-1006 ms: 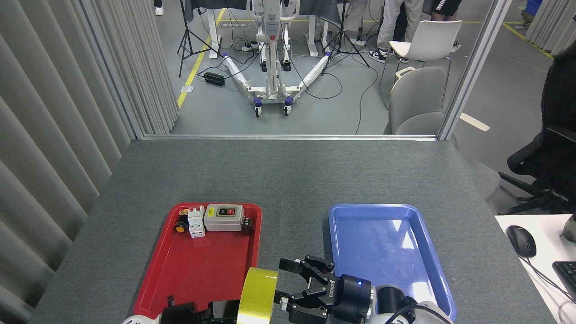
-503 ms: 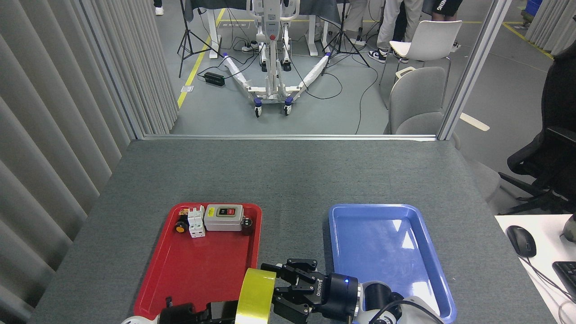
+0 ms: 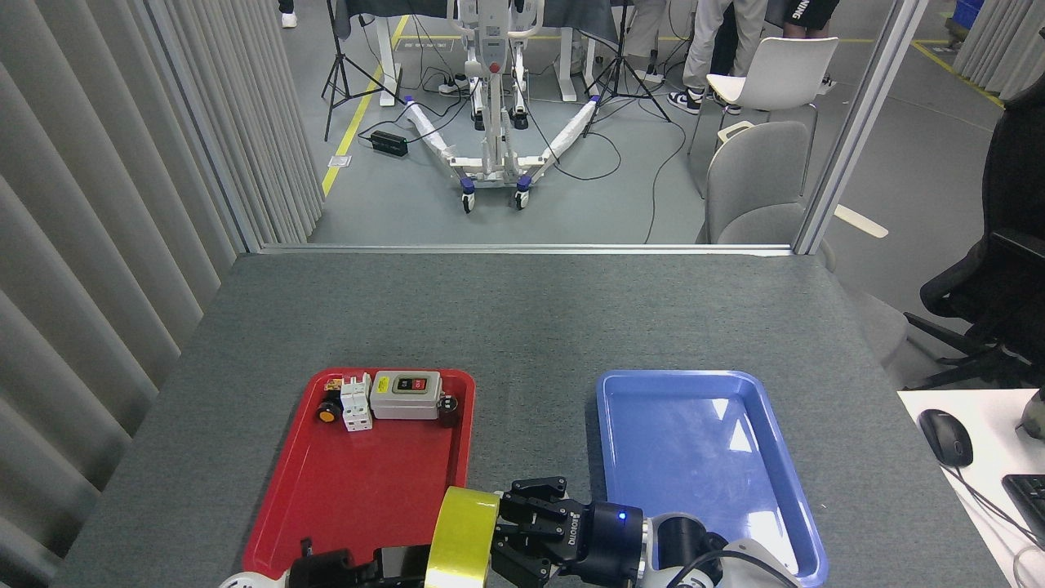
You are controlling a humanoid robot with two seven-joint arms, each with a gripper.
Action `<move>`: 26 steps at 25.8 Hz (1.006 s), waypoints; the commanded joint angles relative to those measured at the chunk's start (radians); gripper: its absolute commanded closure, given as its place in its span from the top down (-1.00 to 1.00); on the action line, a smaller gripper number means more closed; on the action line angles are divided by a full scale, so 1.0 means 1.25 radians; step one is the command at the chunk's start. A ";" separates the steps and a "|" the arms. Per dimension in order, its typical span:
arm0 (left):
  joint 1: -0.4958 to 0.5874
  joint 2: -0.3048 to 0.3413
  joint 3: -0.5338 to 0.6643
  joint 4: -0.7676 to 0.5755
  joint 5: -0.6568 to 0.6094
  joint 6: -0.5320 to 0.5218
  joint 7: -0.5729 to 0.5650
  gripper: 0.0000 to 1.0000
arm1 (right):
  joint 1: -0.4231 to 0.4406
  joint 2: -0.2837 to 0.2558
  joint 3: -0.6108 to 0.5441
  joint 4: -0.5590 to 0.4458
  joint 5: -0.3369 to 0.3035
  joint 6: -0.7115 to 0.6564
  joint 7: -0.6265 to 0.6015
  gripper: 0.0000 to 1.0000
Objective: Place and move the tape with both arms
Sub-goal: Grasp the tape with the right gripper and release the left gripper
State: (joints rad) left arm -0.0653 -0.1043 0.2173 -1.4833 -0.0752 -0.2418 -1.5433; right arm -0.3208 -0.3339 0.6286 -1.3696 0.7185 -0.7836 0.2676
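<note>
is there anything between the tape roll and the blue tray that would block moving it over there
Nothing visible does. The yellow tape roll stands on edge between the two grippers, and only the right gripper, reaching it from the tray's side, lies between it and the blue tray. The table strip between the trays is bare, and the tray looks empty.

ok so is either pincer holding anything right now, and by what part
The yellow tape roll stands on edge between both. The left pincer meets its left face, the right pincer its right; which one actually grips cannot be told.
</note>
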 commanded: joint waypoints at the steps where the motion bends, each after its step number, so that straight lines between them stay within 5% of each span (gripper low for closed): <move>1: -0.005 0.000 0.003 0.002 0.000 0.001 0.005 -1.00 | 0.001 -0.002 0.000 0.000 0.001 -0.001 0.008 -0.34; 10: -0.012 0.000 0.005 0.010 0.000 0.000 0.005 -1.00 | 0.001 -0.004 0.000 0.001 0.002 -0.001 0.008 -0.44; 17: -0.012 0.000 0.014 0.016 -0.001 -0.005 0.006 0.19 | 0.001 -0.007 0.000 0.001 0.002 -0.001 0.008 -0.44; 26: -0.012 0.000 0.034 0.021 0.000 -0.047 0.005 0.96 | 0.006 -0.008 0.000 0.001 0.002 -0.001 0.008 -0.44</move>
State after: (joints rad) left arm -0.0802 -0.1044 0.2491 -1.4588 -0.0760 -0.2833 -1.5331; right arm -0.3163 -0.3436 0.6285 -1.3682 0.7215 -0.7861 0.2897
